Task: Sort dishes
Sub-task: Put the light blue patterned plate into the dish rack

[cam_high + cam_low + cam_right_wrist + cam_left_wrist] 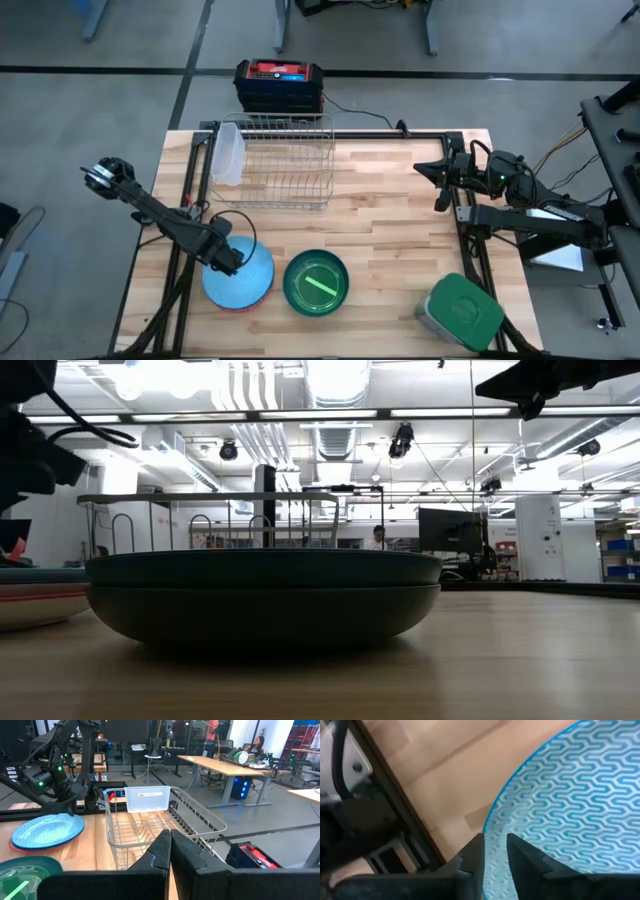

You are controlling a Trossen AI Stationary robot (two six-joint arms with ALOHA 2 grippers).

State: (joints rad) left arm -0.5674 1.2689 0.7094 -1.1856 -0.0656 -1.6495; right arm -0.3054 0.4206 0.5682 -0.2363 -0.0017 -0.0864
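- Light blue plate with zigzag pattern, near front-left of the desk, stacked on a reddish plate whose rim just peeks out underneath.
- Left hand at the plate's left rim; in the left wrist view its two fingers straddle the rim edge of the blue plate, one on each side, narrow gap between them. Not closed onto the rim, plate still lying on the stack.
- Dark green bowl just right of the blue plate, close but not clearly touching; a lime green streak inside it, can't tell if it's a separate dish or a reflection.
- Low view: the green stack shows two rims, one dish nested in another, filling the middle of the frame; blue and reddish plates at left edge.
- Wire rack at the back of the desk, well apart from the dishes, with a clear plastic tub hung on its left side.
- Square grey container with green lid at front-right corner.
- Red and black box behind the desk's back edge.
- Right hand parked off to the right side near the back, above the desk, fingers pressed together, holding nothing.
- Person seated at a far table in the right wrist view background.
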